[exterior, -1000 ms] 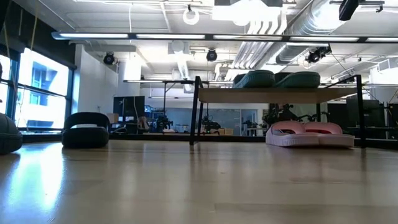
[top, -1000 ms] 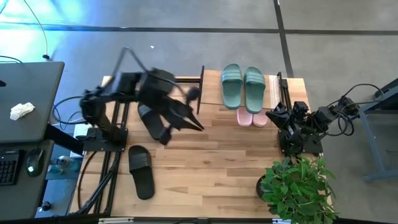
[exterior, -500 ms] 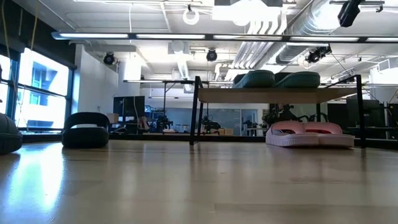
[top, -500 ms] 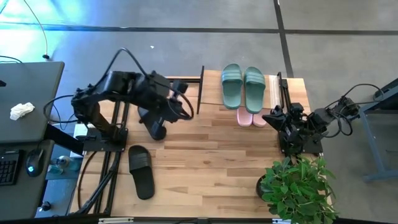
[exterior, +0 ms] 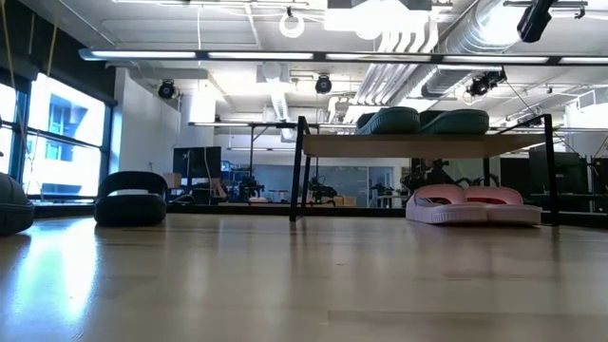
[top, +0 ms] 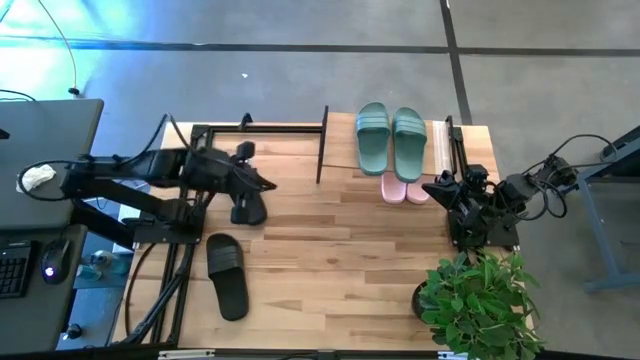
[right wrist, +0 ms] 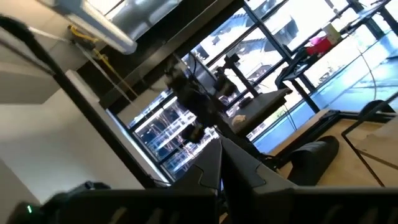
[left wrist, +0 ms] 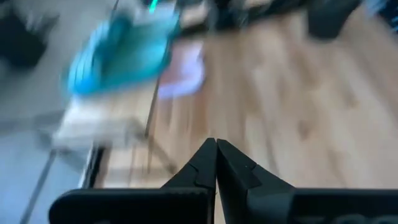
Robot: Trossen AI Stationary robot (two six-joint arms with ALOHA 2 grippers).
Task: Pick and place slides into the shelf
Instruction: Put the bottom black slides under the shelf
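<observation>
you see the left gripper (top: pixel 262 184) pinched closed on nothing above one black slide (top: pixel 246 205), its mate (top: pixel 227 275) nearer you, both awaiting the shelf (top: pixel 452 152) holding green (top: pixel 392 137) and pink (top: pixel 405 189) pairs, right gripper (top: pixel 437 187) closed, parked.

Table (top: pixel 340 260) — black slides (top: pixel 227 275), shelf (top: pixel 440 140), plant (top: pixel 478 295)

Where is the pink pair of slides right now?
In the high view the pink pair sits on the right side of the table, mostly tucked under the shelf, directly below the green pair on its top board.
</observation>
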